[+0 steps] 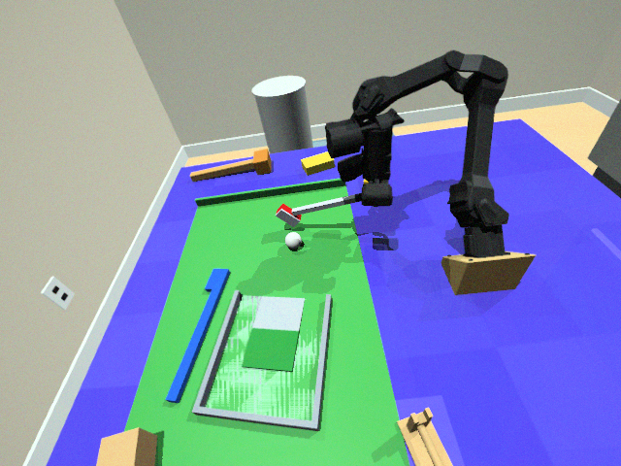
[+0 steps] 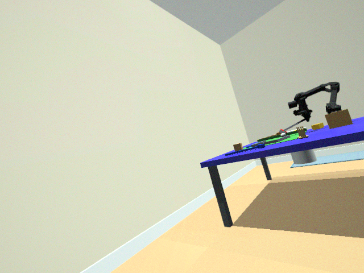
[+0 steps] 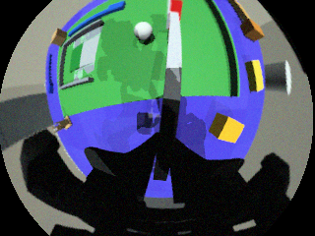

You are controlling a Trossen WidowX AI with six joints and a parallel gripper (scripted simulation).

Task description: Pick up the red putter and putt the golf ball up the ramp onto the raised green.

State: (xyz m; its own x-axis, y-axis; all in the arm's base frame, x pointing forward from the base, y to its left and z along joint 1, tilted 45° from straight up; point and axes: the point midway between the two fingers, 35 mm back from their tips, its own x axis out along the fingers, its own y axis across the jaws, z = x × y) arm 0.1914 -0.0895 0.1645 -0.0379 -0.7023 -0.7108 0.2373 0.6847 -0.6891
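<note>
My gripper (image 1: 374,196) is shut on the grey shaft of the red putter (image 1: 320,205), over the right edge of the green mat. The putter's red and grey head (image 1: 287,214) hangs low over the mat, just behind the white golf ball (image 1: 293,240). The ball rests on the mat, a short gap from the head. The ramp (image 1: 273,341) with its raised green inside a grey frame (image 1: 265,358) lies nearer the front of the mat. In the wrist view the putter (image 3: 173,46) points away from me, with its red head (image 3: 176,6) to the right of the ball (image 3: 144,29).
A blue bar (image 1: 196,334) lies left of the frame. A dark green rail (image 1: 271,190) bounds the mat's far end. An orange mallet (image 1: 233,166), a yellow block (image 1: 316,162) and a grey cylinder (image 1: 281,113) stand at the back. Tan blocks (image 1: 127,448) (image 1: 425,438) sit at the front.
</note>
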